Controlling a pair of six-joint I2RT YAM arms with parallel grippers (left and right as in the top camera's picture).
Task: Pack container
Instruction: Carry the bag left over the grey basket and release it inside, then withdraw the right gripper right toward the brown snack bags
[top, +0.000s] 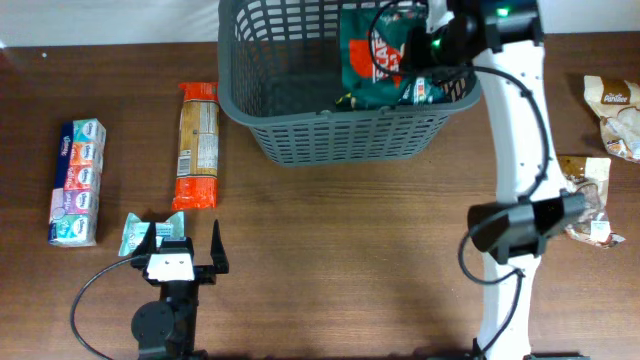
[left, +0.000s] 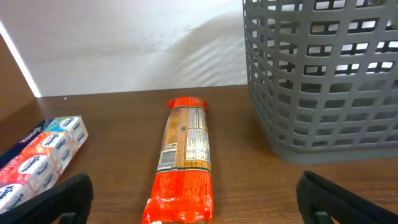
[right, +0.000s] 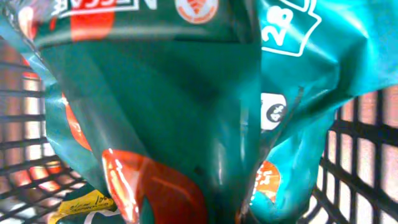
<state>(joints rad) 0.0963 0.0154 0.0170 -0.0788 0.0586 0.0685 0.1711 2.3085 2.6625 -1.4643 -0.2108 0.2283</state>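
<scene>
The left gripper (top: 182, 243) stands open, its jaws spread wide and holding nothing, low at the near left of the table. To its far left we note a pack of tissues (top: 77, 182), and just beside its left finger a small teal packet (top: 133, 232). Straight ahead lies the orange packet (left: 185, 162), flat, with its long axis running directly away from the gripper. We judge the left arm far the nearer to it. The basket (top: 330, 135) stands to the right of that packet, near but apart. The right gripper (top: 425, 55) is inside the basket gripping a green bag (right: 186, 112). Two snack bags (top: 612, 100) lie at the far right.
</scene>
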